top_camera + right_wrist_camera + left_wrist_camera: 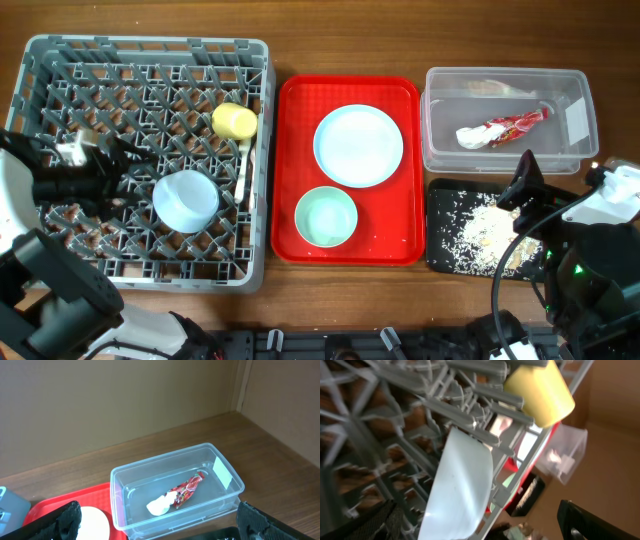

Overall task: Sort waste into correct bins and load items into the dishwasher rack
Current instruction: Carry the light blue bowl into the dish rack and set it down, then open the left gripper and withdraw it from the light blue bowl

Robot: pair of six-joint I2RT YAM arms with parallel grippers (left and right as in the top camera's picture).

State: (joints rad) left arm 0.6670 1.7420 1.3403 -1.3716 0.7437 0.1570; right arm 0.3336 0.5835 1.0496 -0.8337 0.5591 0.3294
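wooden table (330, 40); left tool (135, 175) wide open, empty

Bright, even light falls from above on the table (300, 40), and shadows stay short and soft. The plate (358, 146) looks almost washed out to white, and the red tray (290, 150) carries a faint sheen near its lower edge. Pale reflections streak the clear tub (430, 110).

The left wrist view is very close and smeared. The rack (395, 420) pegs are soft, the bowl (460, 490) glows bright, the cup (540, 390) is strongly saturated, and the background is out of focus.

The right wrist view is sharp, with a flatly lit wall (125, 400).
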